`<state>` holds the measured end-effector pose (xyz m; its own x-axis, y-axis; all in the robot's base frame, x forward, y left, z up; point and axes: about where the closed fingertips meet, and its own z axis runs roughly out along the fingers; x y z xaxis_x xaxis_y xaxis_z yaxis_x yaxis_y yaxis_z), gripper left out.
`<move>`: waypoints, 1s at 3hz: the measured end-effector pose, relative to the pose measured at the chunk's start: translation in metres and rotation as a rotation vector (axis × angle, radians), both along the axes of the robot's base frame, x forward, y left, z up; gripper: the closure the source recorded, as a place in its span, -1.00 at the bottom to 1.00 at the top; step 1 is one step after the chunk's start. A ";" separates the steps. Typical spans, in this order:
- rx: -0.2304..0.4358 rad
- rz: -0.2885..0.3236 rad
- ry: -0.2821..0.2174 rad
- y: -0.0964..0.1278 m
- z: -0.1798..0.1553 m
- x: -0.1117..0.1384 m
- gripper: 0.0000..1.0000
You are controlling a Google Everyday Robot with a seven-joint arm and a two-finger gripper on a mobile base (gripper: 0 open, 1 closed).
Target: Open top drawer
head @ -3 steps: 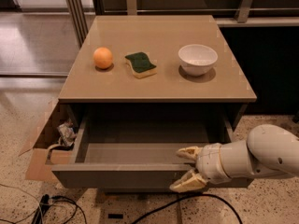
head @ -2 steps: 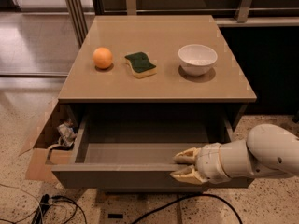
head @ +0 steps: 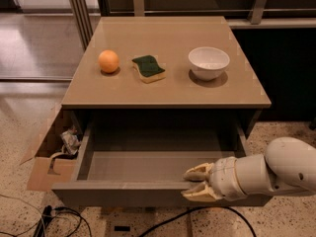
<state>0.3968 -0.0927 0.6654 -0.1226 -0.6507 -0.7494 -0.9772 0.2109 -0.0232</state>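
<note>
top drawer (head: 129, 195) looks basically open already, with its front lip sitting between the gripper (head: 188, 184) fingers, which seem to pinch it, so probably just letting go left

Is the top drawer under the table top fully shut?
No, the top drawer stands far out from the cabinet, showing its grey inside, and the tool is at its front edge.

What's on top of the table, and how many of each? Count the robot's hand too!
Orange: 1
Sponge: 1
Bowl: 1
Hand, not on the table but down at the front edge of the open drawer: 1
Total: 4
</note>
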 end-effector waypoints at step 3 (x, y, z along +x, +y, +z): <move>0.007 -0.008 0.004 -0.005 -0.002 -0.029 1.00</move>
